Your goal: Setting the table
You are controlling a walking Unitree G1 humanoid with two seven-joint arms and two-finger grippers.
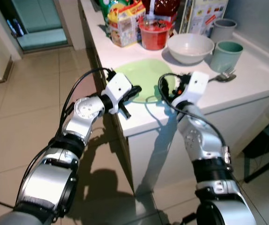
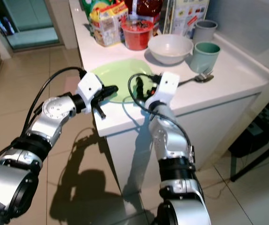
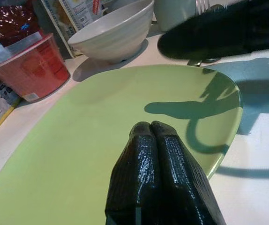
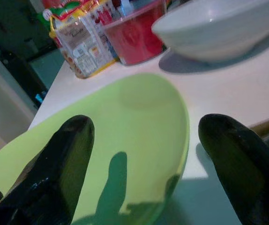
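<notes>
Green plate [image 1: 144, 75] between both claws

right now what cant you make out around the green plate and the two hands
- Green plate: its near edge is covered by both hands in the eye views.
- Right hand: fingers open, but the right wrist view cuts off their bases and blurs them.
- Fork: its handle runs behind the right hand.
- Packages at the back: print too small to read.

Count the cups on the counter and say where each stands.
2. A grey cup stands at the back by the wall; a green cup stands nearer, right of the white bowl. Others may hide behind the food packages.
</notes>
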